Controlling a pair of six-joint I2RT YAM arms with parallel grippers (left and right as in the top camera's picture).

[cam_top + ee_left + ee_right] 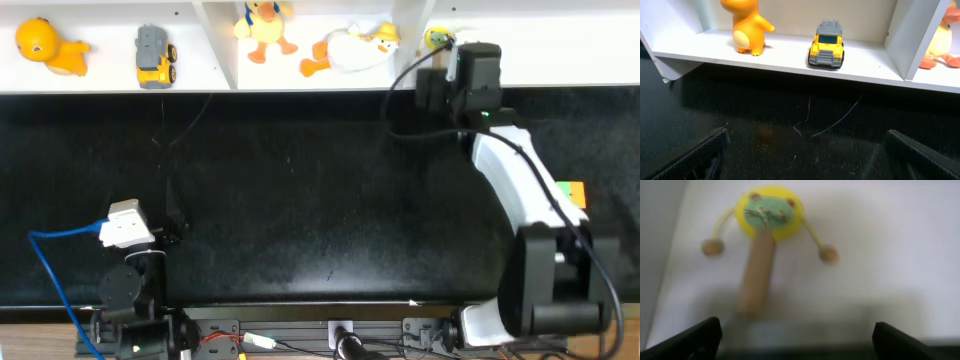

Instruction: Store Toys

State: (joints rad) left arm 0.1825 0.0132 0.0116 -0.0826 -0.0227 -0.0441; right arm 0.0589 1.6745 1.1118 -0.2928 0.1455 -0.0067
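The left jaws gape empty over the tabletop, the truck well ahead of them on the shelf. The right jaws are wide too, the rattle lying loose just ahead. A crooked retreat could snag its handle and drag it off.

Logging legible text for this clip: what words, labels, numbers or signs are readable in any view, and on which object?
None can be read in any view.
Rattle drum: coloured marks on its green face, too blurred to tell if any are letters.
Yellow truck: no print visible on it.
Orange figure: no markings visible.
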